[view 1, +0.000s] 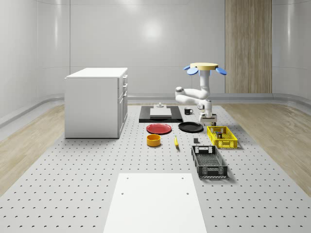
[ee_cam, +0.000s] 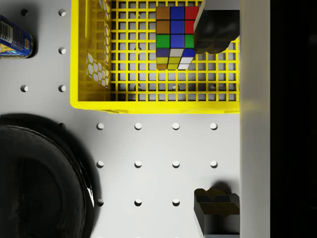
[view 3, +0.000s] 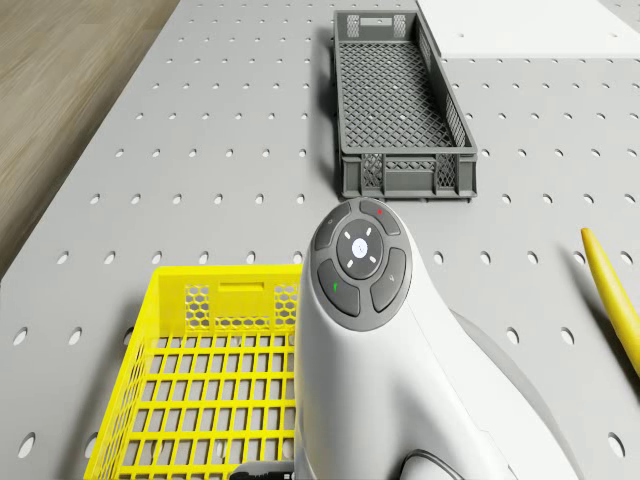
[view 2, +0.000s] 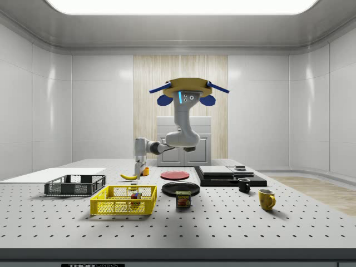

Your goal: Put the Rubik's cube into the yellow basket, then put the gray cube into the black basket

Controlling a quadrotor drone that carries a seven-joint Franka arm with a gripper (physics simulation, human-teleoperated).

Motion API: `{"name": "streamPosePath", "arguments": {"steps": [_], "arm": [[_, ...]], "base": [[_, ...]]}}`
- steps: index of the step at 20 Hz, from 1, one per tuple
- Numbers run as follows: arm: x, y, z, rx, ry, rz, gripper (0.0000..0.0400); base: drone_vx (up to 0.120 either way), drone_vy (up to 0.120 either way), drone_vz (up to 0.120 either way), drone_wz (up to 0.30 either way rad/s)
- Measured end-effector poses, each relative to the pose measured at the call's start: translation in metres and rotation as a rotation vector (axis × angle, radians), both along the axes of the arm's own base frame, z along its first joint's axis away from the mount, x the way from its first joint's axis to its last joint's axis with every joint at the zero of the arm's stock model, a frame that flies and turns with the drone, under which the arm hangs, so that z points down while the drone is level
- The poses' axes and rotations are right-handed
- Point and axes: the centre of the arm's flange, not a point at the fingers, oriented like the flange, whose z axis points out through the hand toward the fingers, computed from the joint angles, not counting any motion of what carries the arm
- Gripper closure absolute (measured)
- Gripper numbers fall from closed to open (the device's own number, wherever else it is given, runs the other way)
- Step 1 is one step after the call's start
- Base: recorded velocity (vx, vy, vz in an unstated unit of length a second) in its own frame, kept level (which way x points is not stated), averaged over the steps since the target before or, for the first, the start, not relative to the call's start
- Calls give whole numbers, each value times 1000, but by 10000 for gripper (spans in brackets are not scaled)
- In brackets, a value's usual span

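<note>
Hovering above the far end of the yellow basket (view 1: 228, 144) in the whole-scene view, the drone (view 1: 204, 68) hangs its arm down so the gripper (view 1: 211, 120) sits just over that end. The black basket (view 1: 210, 175) lies nearer the camera. A small gray block (view 1: 159, 105), probably the gray cube, rests on the perforated tabletop between the banana and the yellow basket, close to both baskets.

From the side view, the drone floats clear of the table, and a coloured shape inside the yellow mesh reads as the Rubik's cube (view 2: 134, 194).

The drone view gives the textures. Both baskets are rigid plastic lattice with thin upright walls, standing on a matte perforated tabletop, and a banana (view 3: 610, 290) lies off to one side.

The wrist view settles the grasp: the two dark fingers (ee_cam: 215, 29) stand wide apart with nothing between them. The Rubik's cube lies on the yellow basket's floor, just beside one finger.

The gray cube should be light, stiff and flat-faced, so squeezing two opposite sides from above would likely suit it. Its smooth faces may slip if the pinch is off-centre.
</note>
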Motion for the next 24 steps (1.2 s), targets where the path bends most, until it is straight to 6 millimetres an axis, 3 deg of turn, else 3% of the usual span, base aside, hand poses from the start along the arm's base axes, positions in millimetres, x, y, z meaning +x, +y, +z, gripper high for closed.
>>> {"name": "streamPosePath", "arguments": {"steps": [5,17,24], "arm": [[0,0,0,0,0,0,0],[0,0,0,0,0,0,0],[0,0,0,0,0,0,0]], "base": [[0,-120,0,0],[113,-120,0,0],[0,-120,0,0]]}}
